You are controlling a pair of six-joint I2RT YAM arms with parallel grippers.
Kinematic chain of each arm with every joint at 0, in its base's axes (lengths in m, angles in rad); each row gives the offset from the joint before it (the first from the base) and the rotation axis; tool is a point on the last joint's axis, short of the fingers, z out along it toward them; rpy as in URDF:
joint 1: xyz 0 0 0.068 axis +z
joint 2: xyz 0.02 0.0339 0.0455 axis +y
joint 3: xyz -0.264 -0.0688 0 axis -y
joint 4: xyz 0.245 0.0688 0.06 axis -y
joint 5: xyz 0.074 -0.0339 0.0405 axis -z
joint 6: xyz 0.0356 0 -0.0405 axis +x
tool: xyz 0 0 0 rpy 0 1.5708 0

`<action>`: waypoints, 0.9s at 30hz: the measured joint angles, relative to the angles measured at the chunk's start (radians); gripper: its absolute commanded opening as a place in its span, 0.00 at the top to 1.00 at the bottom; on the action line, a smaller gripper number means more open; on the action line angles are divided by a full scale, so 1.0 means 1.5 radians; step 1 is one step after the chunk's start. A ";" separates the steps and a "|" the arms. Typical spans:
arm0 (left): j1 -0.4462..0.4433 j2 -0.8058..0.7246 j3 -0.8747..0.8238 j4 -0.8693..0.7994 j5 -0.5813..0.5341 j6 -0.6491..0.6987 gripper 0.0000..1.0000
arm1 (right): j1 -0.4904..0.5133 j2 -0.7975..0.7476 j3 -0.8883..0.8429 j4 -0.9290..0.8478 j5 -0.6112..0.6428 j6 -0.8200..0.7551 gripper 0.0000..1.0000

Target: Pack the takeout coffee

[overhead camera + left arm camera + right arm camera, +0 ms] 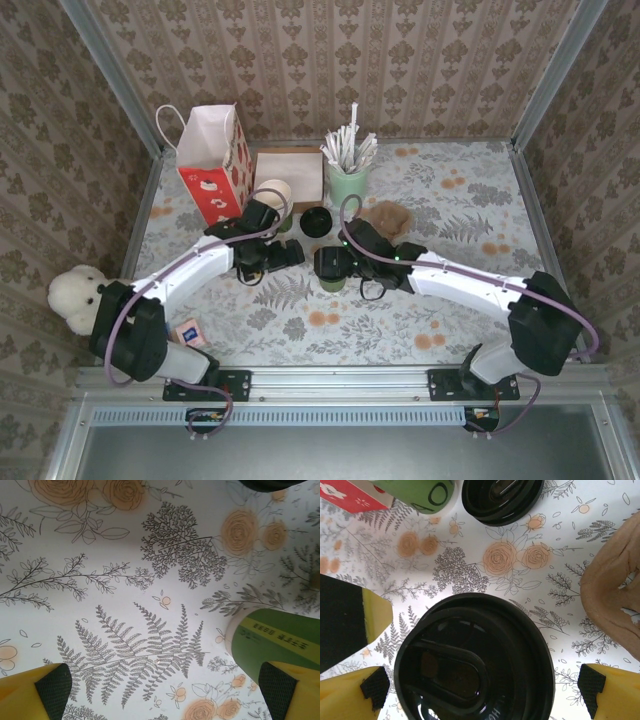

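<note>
Takeout coffee (475,650) stands upright on the bench (570,545), centre of the top view, black lid on. Right claw (484,689) released, fingers flanking the lid, gaps both sides. Left claw (165,692) released too, green cup wall just beside one finger.

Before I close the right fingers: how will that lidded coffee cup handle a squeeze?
The coffee cup looks like thin paper, so a hard squeeze would probably dent it. Its glossy lid may slip or pop off. Weight unclear: contents are hidden.
</note>
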 measured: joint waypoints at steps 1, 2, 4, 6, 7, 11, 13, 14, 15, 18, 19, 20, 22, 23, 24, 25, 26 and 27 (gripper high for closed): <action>0.000 0.004 -0.003 0.004 0.000 -0.004 0.00 | 0.000 0.010 0.012 -0.010 0.002 -0.002 0.00; 0.000 0.008 -0.004 0.006 0.000 -0.006 0.00 | 0.001 0.020 0.022 -0.021 0.003 -0.003 0.00; 0.000 0.016 -0.004 0.010 0.000 -0.008 0.00 | 0.003 0.033 0.042 -0.035 0.004 -0.005 0.00; 0.000 0.022 -0.005 0.017 0.003 -0.008 0.00 | 0.003 0.041 0.052 -0.043 0.005 -0.006 0.00; 0.000 0.026 -0.005 0.020 0.005 -0.008 0.00 | 0.004 0.045 0.055 -0.047 0.005 -0.006 0.00; -0.003 0.039 -0.005 0.030 0.016 -0.008 0.00 | 0.005 0.059 0.057 -0.063 0.009 -0.006 0.00; -0.004 0.045 -0.005 0.035 0.023 -0.008 0.00 | 0.007 0.064 0.059 -0.071 0.014 -0.006 0.00; -0.004 0.048 -0.005 0.035 0.024 -0.008 0.00 | 0.007 0.064 0.060 -0.073 0.015 -0.006 0.00; -0.004 0.049 -0.005 0.037 0.027 -0.008 0.00 | 0.009 0.064 0.062 -0.075 0.017 -0.006 0.01; -0.006 0.052 -0.005 0.041 0.033 -0.008 0.00 | 0.010 0.065 0.062 -0.076 0.019 -0.003 0.03; -0.008 0.053 -0.005 0.043 0.035 -0.008 0.00 | 0.010 0.066 0.062 -0.076 0.019 -0.001 0.03; -0.008 0.054 -0.005 0.045 0.037 -0.008 0.00 | 0.011 0.066 0.062 -0.075 0.019 -0.001 0.03; -0.012 0.056 -0.005 0.049 0.041 -0.008 0.00 | 0.011 0.066 0.062 -0.073 0.019 0.002 0.03; -0.013 0.057 -0.005 0.051 0.043 -0.008 0.00 | 0.011 0.067 0.061 -0.071 0.018 0.004 0.04; -0.015 0.059 -0.005 0.054 0.046 -0.008 0.00 | 0.011 0.068 0.059 -0.065 0.017 0.007 0.04; -0.016 0.061 -0.005 0.056 0.048 -0.008 0.00 | 0.011 0.069 0.056 -0.057 0.015 0.012 0.06; -0.018 0.064 -0.005 0.057 0.048 -0.008 0.00 | 0.011 0.070 0.055 -0.053 0.014 0.014 0.07; -0.018 0.067 -0.005 0.058 0.049 -0.008 0.00 | 0.011 0.070 0.054 -0.049 0.013 0.017 0.09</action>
